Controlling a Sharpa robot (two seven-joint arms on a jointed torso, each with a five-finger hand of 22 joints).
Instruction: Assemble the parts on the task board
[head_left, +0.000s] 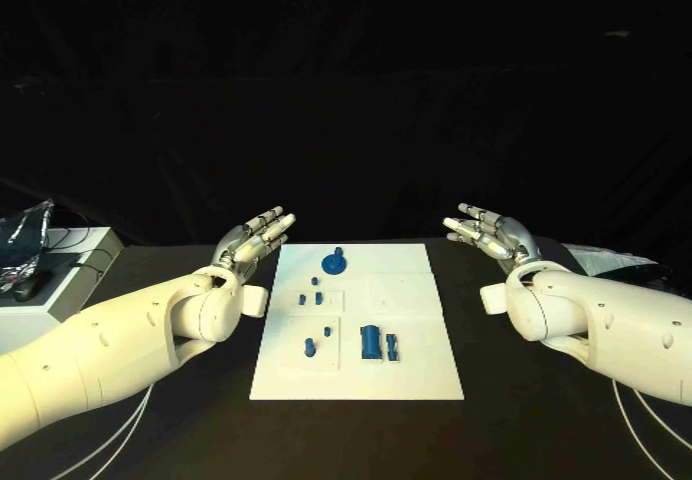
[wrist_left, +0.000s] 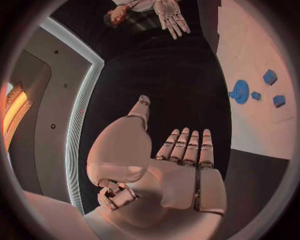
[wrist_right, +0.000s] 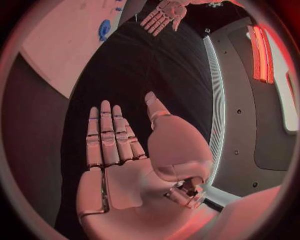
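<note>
Hands: left hand (head_left: 254, 238) and right hand (head_left: 488, 233) are held spread, empty, either side of the board (head_left: 411, 300).
Parts (head_left: 378, 343): inward between both; the largest lies lengthwise, roughly midway.

Nothing readable turned up anywhere, no labels or numbers on the task board (head_left: 411, 300) or the blue parts (head_left: 374, 343)

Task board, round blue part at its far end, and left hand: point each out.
task board (head_left: 411, 375), head view, bare white surface near its front.
round blue part (head_left: 335, 264), head view, its disc.
left hand (head_left: 254, 237), head view, open palm.
</note>
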